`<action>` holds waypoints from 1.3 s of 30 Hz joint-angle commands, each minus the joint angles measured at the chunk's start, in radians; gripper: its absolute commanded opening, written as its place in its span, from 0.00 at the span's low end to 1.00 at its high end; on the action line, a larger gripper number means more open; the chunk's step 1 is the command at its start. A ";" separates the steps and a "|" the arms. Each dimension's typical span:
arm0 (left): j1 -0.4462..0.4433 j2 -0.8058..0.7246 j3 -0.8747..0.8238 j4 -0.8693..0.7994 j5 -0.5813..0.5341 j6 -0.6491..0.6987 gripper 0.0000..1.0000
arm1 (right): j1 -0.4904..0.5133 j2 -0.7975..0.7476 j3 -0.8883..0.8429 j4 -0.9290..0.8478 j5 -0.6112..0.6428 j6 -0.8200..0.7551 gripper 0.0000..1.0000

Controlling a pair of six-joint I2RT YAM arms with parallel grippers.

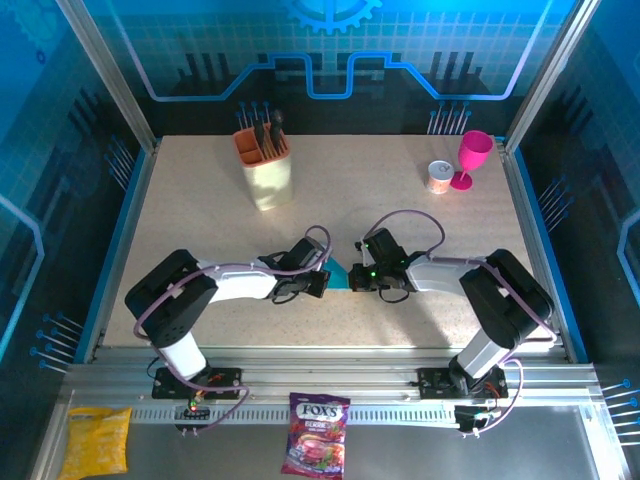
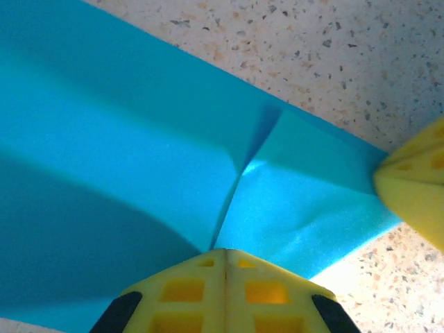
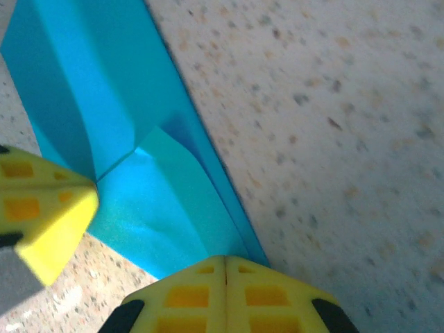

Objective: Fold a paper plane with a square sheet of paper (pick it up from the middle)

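Left wrist: left tool (image 2: 224, 258) closed on blue paper (image 2: 139, 152), right tool (image 3: 225, 262) likewise, opposite edge.

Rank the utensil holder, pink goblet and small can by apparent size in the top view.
1. utensil holder
2. pink goblet
3. small can
All stand at the far side of the table, so distance hardly skews this.

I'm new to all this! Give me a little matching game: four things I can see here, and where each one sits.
Things:
1. pink goblet
2. utensil holder
3. Fox's candy bag
4. folded paper

Places:
A. off the tabletop, nearest the viewer
B. tabletop, far right
C. tabletop, far left
D. tabletop, near middle

Pairs: 1-B, 2-C, 3-A, 4-D
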 commanded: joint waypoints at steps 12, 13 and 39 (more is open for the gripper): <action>-0.040 0.046 -0.085 0.036 -0.031 -0.131 0.00 | 0.102 -0.034 0.020 0.044 0.136 0.350 0.00; -0.044 0.047 -0.089 0.036 -0.034 -0.147 0.00 | 0.112 -0.017 0.023 0.062 0.152 0.367 0.00; -0.065 0.028 -0.144 -0.002 -0.068 -0.189 0.00 | -0.094 -0.192 -0.216 0.054 0.143 0.353 0.00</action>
